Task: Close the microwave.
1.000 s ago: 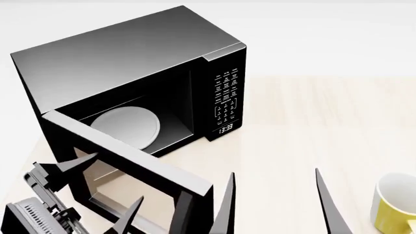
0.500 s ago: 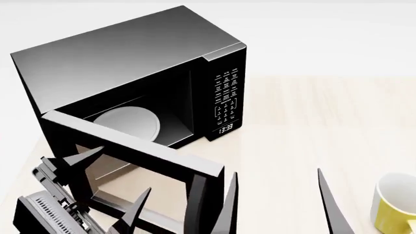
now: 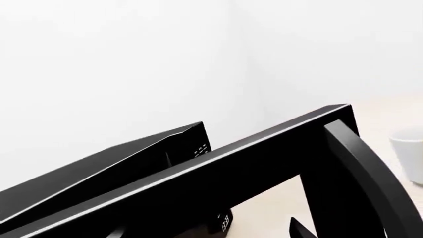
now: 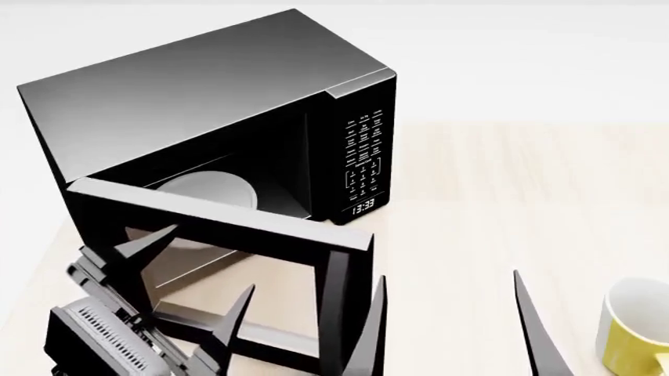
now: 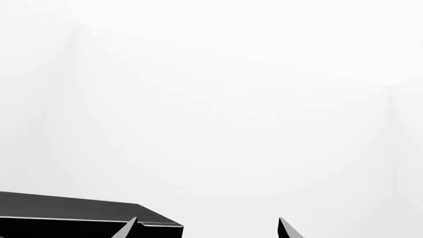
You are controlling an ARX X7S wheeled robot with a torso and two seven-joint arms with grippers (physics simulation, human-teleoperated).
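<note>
Left gripper (image 4: 193,270), fingers spread, presses the outside of the microwave (image 4: 209,102) door (image 4: 225,227), half-shut, near the bench's left edge.

My head camera looks forward and down on the microwave (image 4: 209,117), which sits at eleven o'clock on the table (image 4: 502,204). My left wrist camera sits close against the door (image 3: 218,173), looking up along it. My right wrist camera faces blank wall, catching the microwave's top (image 5: 73,210), which all three share.
</note>
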